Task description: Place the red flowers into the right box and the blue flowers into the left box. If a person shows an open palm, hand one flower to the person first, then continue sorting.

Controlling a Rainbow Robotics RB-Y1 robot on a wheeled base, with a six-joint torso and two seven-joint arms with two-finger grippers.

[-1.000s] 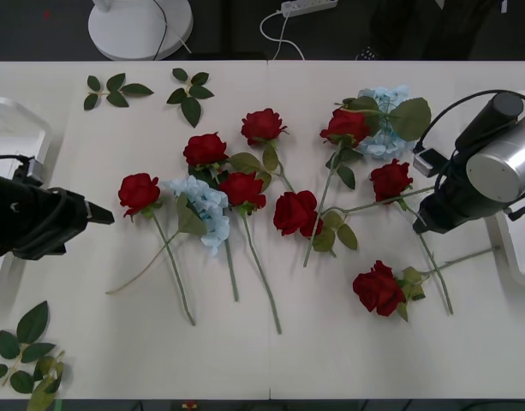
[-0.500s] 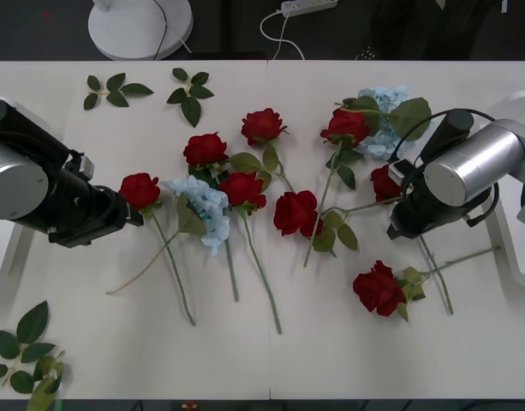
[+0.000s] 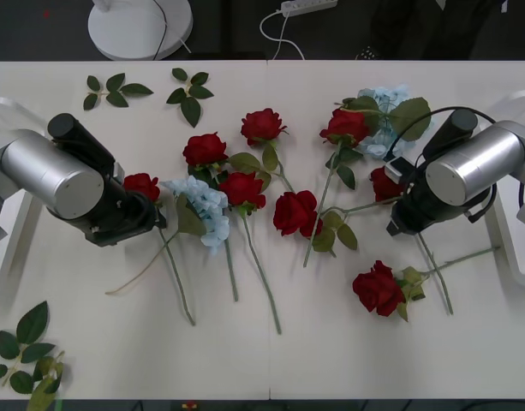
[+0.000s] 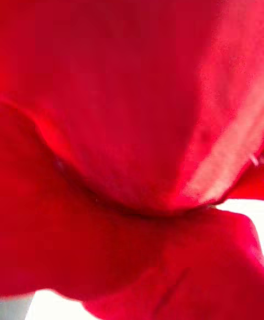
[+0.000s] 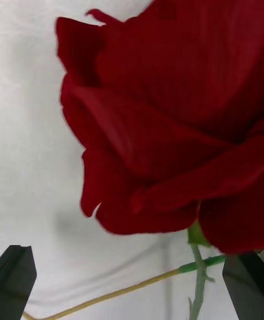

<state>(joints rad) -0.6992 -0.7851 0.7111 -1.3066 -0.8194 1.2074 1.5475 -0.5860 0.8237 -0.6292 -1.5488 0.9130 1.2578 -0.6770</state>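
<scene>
From above the arms, the white table point(image 3: 271, 360) carries many red flowers point(image 3: 296, 212) spread across its middle, with one blue flower point(image 3: 202, 204) left of centre and another point(image 3: 384, 120) at the far right side, partly under a rose and a broad leaf. The left box point(image 3: 7, 231) is at the left edge and the right box point(image 3: 512, 248) at the right edge, both mostly covered by the arms. The left tool point(image 3: 149, 216) is low over the leftmost rose point(image 3: 142, 184), and the right tool point(image 3: 397, 224) is low just beside another rose point(image 3: 384, 183), above its stem. From the right wrist, red petals point(image 4: 126, 133) are pressed very near the camera, and I cannot tell if this tool is wide or narrow. From the left wrist, the dark rose head point(image 5: 176, 121) is close, its green stem point(image 5: 197, 276) runs down between the two black fingertips point(image 5: 16, 281), which stand wide apart at both corners and hold nothing; a second, yellowish stem point(image 5: 110, 295) crosses there. I think the risk is this crossing: if the left tool closes here, it may catch both stems and drag a neighbour flower. On the right, closing on petals instead of stem could give a weak hold, so the rose slips before the box.
</scene>
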